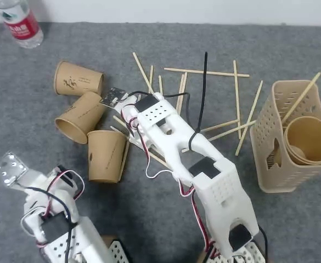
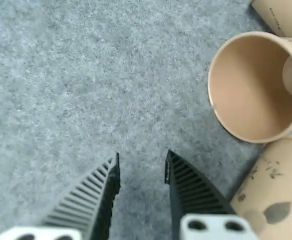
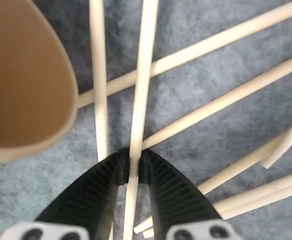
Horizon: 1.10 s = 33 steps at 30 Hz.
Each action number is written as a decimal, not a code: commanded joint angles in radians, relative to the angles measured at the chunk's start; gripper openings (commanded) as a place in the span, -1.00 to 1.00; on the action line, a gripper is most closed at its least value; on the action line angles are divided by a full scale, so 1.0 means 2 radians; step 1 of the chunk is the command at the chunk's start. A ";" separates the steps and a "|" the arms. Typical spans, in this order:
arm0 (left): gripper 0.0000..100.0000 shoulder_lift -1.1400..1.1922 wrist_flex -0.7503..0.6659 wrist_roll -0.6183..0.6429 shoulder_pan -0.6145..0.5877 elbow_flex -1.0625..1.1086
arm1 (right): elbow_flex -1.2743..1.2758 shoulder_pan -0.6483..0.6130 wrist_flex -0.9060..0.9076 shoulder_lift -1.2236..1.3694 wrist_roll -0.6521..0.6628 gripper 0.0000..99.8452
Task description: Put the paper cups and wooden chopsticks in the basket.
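Observation:
Three paper cups lie on their sides on the grey carpet: one (image 1: 78, 79) at the back, one (image 1: 83, 116) in the middle, one (image 1: 106, 156) nearest. Wooden chopsticks (image 1: 207, 72) are scattered behind and under the right arm (image 1: 165, 131). My right gripper (image 3: 132, 165) is shut on one chopstick (image 3: 141, 90), which crosses others beside a cup's rim (image 3: 26, 80). My left gripper (image 2: 142, 170) stands open over bare carpet with nothing between its fingers. A cup's open mouth (image 2: 255, 87) lies off to its side, with another cup (image 2: 275, 190) close by.
The beige perforated basket (image 1: 270, 126) stands at the right and holds a paper cup (image 1: 311, 139) and a leaning chopstick (image 1: 303, 96). A water bottle (image 1: 20, 22) stands at the back left. Bare carpet lies in front of the left arm (image 1: 50, 219).

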 commanded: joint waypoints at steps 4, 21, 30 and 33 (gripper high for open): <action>-0.72 0.005 -0.008 -0.006 -0.001 -0.001 | -0.037 0.033 0.071 -0.089 -0.006 -0.99; -0.73 0.005 0.000 -0.007 -0.003 -0.001 | -0.141 0.264 0.119 -0.486 0.065 -0.99; -0.73 0.005 0.003 -0.007 -0.003 -0.001 | 0.067 0.432 -0.066 -0.567 -0.091 -0.99; -0.73 0.005 0.003 -0.007 -0.003 -0.001 | 0.179 0.448 -0.171 -0.597 -0.091 -0.99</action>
